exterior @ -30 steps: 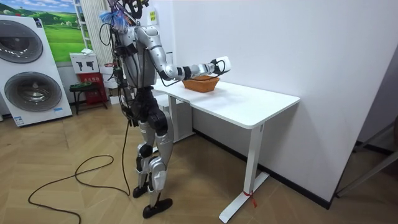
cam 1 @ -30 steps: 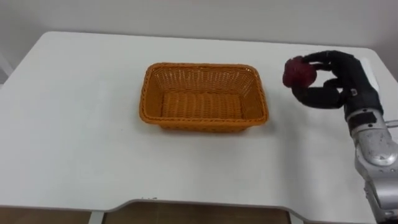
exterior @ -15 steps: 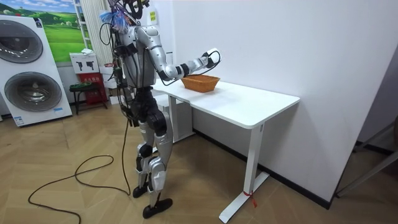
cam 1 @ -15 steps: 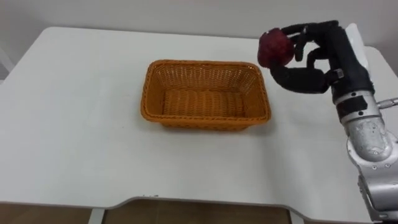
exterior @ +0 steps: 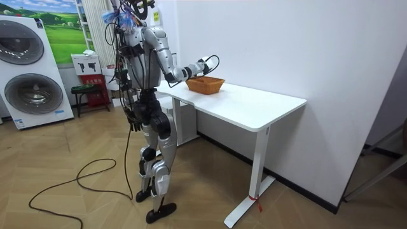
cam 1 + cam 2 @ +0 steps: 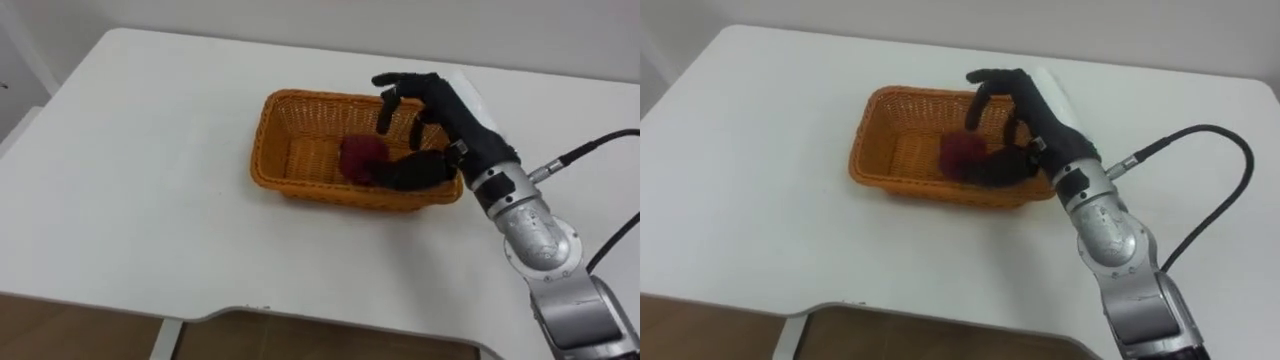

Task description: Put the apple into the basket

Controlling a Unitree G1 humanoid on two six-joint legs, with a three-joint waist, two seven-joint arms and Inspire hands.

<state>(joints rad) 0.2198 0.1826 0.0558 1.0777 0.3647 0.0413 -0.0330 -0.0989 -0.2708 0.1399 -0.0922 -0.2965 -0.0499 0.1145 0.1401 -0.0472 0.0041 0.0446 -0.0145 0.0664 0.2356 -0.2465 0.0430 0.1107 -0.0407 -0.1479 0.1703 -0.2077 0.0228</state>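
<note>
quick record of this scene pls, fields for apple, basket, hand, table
apple: dark red, lying inside the basket, beside the hand's thumb
basket: orange wicker, rectangular, standing on the table
right hand: open, over the basket, fingers spread above the apple
table: white
task state: apple in basket, hand not yet clear

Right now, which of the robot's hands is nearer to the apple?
Right. The right hand is spread over the basket, thumb beside the apple lying inside. The left hand hangs by the robot's side, away from the table.
</note>
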